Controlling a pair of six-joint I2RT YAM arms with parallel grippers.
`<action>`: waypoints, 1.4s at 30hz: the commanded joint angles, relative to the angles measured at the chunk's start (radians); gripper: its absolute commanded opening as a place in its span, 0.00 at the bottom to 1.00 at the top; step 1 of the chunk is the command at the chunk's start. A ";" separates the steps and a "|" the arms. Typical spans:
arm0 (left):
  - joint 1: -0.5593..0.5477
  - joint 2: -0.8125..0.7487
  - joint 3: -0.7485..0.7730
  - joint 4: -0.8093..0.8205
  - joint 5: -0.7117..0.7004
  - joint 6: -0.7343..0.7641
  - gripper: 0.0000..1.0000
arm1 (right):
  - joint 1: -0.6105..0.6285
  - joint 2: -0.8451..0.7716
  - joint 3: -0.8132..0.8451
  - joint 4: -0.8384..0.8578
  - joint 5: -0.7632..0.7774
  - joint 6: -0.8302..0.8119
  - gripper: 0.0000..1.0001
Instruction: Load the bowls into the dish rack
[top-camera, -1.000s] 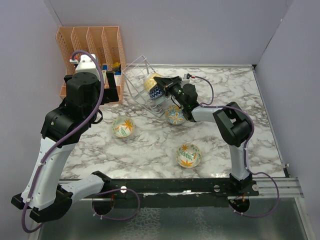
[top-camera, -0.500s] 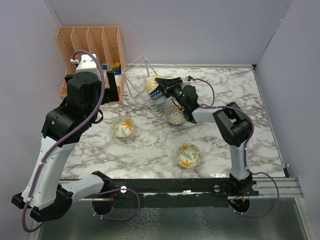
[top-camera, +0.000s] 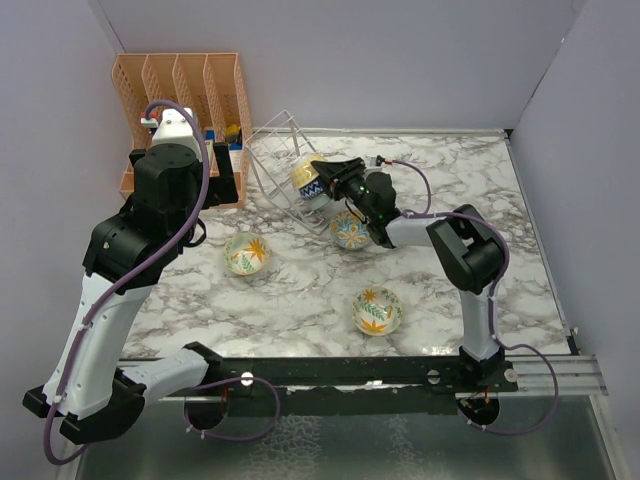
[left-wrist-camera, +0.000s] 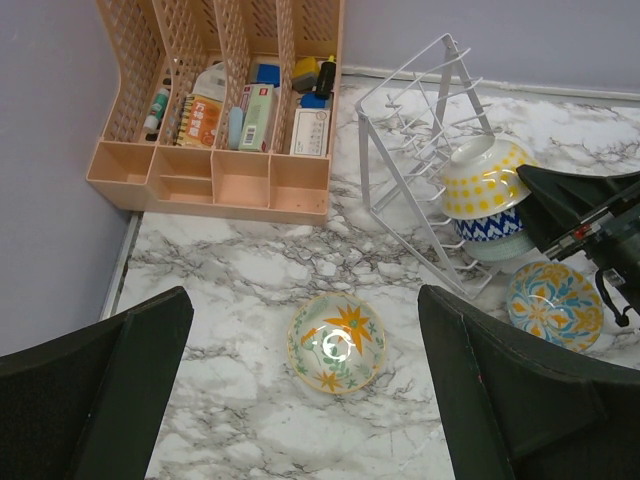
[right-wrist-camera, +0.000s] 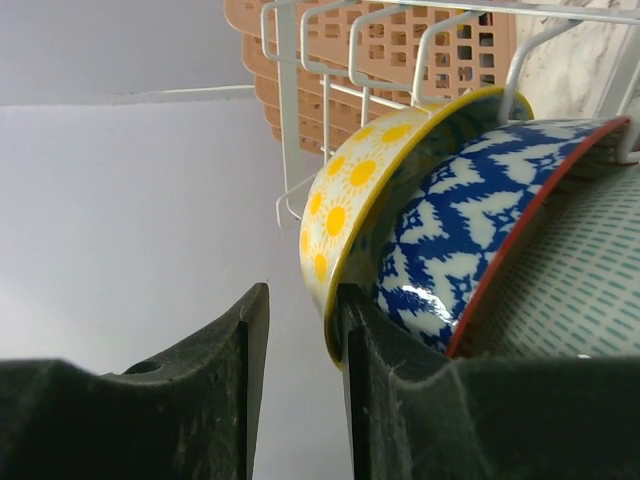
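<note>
The right tool (right-wrist-camera: 303, 310) is standing slightly parted, gripping nothing, at the rim of the yellow-sun bowl (right-wrist-camera: 350, 190), which is leaning in the dish rack (left-wrist-camera: 400, 130) against the blue-patterned bowl (right-wrist-camera: 450, 240) (the teal bowl (right-wrist-camera: 570, 290) is nesting next); the left tool (left-wrist-camera: 303, 300) is hovering wide open above the surface (left-wrist-camera: 230, 270).

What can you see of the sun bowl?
The sun bowl is small and round, cream with yellow suns outside and a yellow rim, glossy like glazed ceramic. It stands tilted on edge in the wire rack, with the blue bowl nested into it. Its rim sits in the open right gripper, close against one finger; I cannot tell whether they touch.
</note>
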 joint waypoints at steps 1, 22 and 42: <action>-0.006 -0.017 -0.008 0.014 0.000 0.006 0.99 | -0.009 -0.076 -0.029 -0.030 -0.030 -0.025 0.35; -0.006 -0.014 -0.017 0.033 0.003 0.006 0.98 | -0.048 -0.395 -0.113 -0.493 -0.102 -0.337 0.44; -0.005 -0.022 -0.029 0.037 -0.002 -0.004 0.99 | 0.172 -0.362 0.257 -1.579 0.156 -1.157 0.53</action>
